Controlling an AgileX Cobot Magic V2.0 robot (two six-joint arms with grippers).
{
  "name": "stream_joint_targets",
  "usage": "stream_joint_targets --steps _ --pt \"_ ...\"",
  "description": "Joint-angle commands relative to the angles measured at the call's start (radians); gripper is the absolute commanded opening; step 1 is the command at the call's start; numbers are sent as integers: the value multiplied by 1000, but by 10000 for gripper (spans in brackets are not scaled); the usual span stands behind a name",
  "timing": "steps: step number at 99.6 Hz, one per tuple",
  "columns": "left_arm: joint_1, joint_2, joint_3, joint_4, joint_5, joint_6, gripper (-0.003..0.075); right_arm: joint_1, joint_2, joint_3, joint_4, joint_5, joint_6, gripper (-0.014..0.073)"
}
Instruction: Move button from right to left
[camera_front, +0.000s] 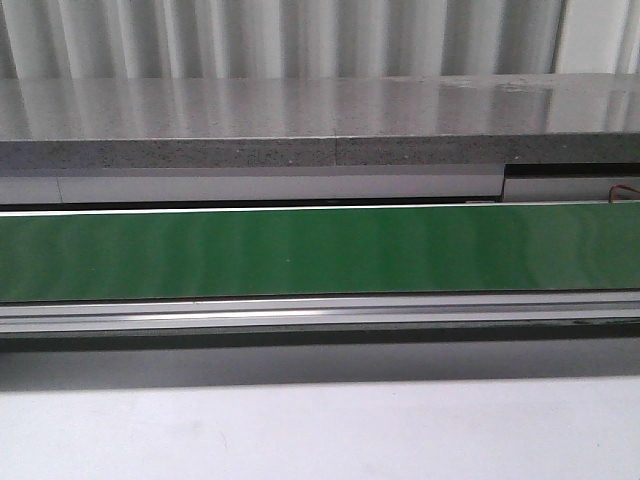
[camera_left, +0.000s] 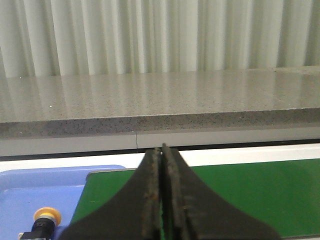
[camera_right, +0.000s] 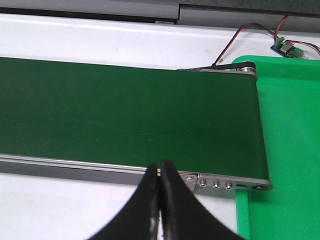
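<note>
With both the left gripper (camera_left: 161, 200) and right gripper (camera_right: 160, 200) closed and empty, the button (camera_left: 46, 220) lies in the blue tray (camera_left: 30, 192) beside the green belt (camera_left: 250, 195), where a stray reach could knock it.

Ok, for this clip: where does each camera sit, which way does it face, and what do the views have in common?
Front: looks forward over the green conveyor belt to a grey counter; no arm shows.
Left wrist: above the belt's left end; left gripper shut, button in the blue tray.
Right wrist: above the belt's right end; right gripper shut, green tray beside.
All three share the belt.
</note>
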Motion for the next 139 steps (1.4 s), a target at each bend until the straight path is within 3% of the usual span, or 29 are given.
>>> stream_joint_targets --steps 1,61,88,99,124,139 --pt "-5 -35 25 2 -80 -10 -20 1 -5 -26 8 -56 -9 -68" --pt "-5 -35 25 2 -80 -10 -20 1 -5 -26 8 -58 -9 -68" --pt "-5 -35 25 2 -80 -10 -20 6 -23 12 9 -178 9 -68" --pt "-5 -35 25 2 -80 -10 -20 41 -66 75 -56 -281 89 -68" --pt "-5 -35 25 2 -80 -10 -20 161 -182 245 -374 -522 421 -68" --pt "-5 -35 25 2 -80 -10 -20 166 -273 341 -404 -607 477 -68"
